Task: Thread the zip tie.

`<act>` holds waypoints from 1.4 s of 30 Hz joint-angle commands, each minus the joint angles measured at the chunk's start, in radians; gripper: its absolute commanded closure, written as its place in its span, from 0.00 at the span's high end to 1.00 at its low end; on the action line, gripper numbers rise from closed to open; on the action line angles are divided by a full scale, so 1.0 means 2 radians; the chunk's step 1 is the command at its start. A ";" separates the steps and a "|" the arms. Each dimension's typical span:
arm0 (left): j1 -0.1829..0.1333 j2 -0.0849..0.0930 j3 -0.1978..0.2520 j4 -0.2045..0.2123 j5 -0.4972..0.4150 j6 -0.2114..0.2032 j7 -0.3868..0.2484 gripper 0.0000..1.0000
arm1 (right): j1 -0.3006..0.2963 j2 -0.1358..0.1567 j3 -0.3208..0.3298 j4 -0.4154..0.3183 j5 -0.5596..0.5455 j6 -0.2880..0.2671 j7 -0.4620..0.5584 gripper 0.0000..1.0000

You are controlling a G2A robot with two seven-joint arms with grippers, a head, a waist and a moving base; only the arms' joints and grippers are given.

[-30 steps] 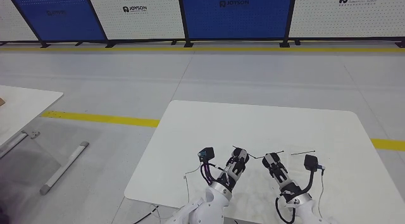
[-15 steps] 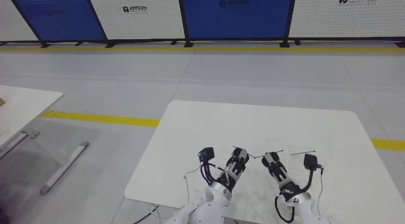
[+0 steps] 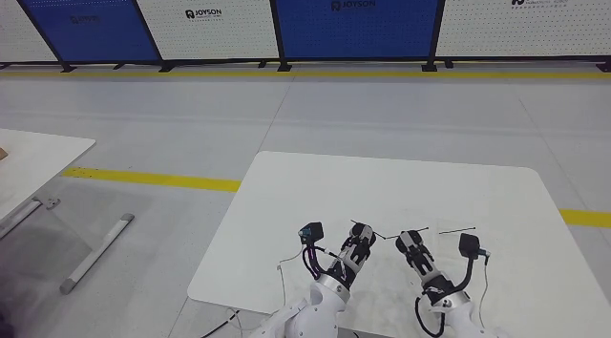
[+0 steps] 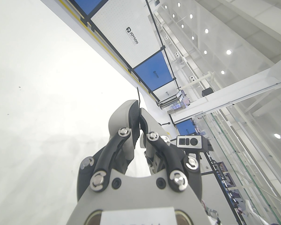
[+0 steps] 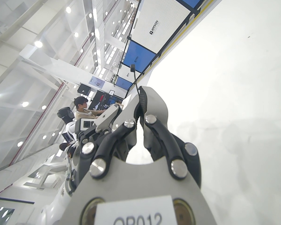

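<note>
My left gripper (image 3: 361,234) and right gripper (image 3: 410,239) hang side by side, close above the front part of the white table (image 3: 382,180). Each holds a thin black zip tie (image 3: 382,236), and the two ties meet between them. In the left wrist view, the left gripper (image 4: 139,107) is shut on its tie's plain tail end (image 4: 138,95), which sticks out a little past the fingertips. The right gripper (image 5: 140,92) is shut on the other tie, and the tie's square head (image 5: 132,67) stands on a short stalk beyond the fingers.
A third thin black strip (image 3: 456,230) lies on the table just right of the right gripper. Another white table (image 3: 38,152) stands off to the left across the floor. Blue and white panels (image 3: 353,4) line the far wall.
</note>
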 commanded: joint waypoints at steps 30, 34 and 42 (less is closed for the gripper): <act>0.000 0.000 0.000 0.000 0.000 0.000 0.000 0.00 | 0.003 -0.007 0.000 0.003 -0.008 0.004 0.006 0.00; 0.000 0.000 0.000 0.000 0.000 0.000 0.000 0.00 | 0.002 -0.008 0.001 0.003 -0.007 0.002 0.006 0.00; 0.000 0.000 0.000 0.000 0.000 0.000 0.000 0.00 | 0.001 -0.009 0.003 0.005 -0.008 0.002 0.012 0.00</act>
